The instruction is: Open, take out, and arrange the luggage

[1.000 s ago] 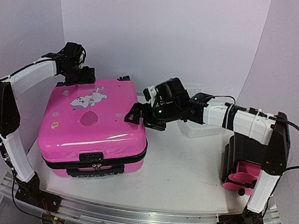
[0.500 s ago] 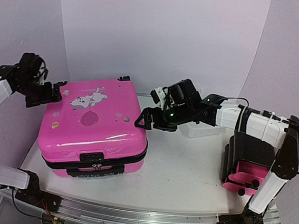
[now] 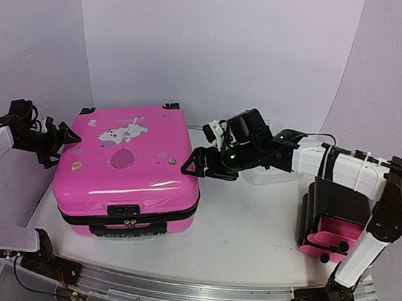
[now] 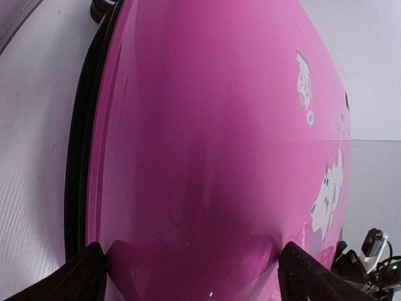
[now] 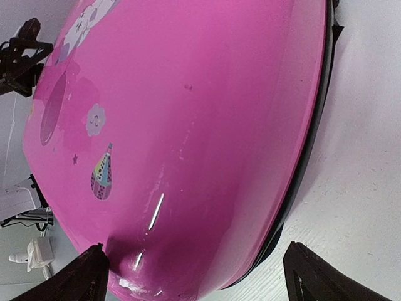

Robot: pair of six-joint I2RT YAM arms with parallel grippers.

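Observation:
The luggage [image 3: 125, 164] is a hot-pink hard-shell suitcase lying flat and closed at the table's left, stickers on its lid, black zipper band [image 3: 131, 213] around its side. My left gripper [image 3: 59, 144] is open at its left edge. In the left wrist view the lid [image 4: 207, 138] fills the frame between the spread fingers of the left gripper [image 4: 197, 282]. My right gripper [image 3: 191, 162] is open at the suitcase's right edge. The right wrist view shows the rounded shell [image 5: 188, 113] and band [image 5: 307, 157] ahead of the open right gripper [image 5: 207, 276].
A small black cabinet with pink drawers [image 3: 329, 223] stands at the right, next to the right arm's base. A white mesh basket [image 3: 266, 172] sits behind the right forearm. White walls close in the table on three sides.
My left arm has swung from the suitcase's back-left corner outward and down to its left side. The right gripper has drawn back slightly rightward, still at the right edge.

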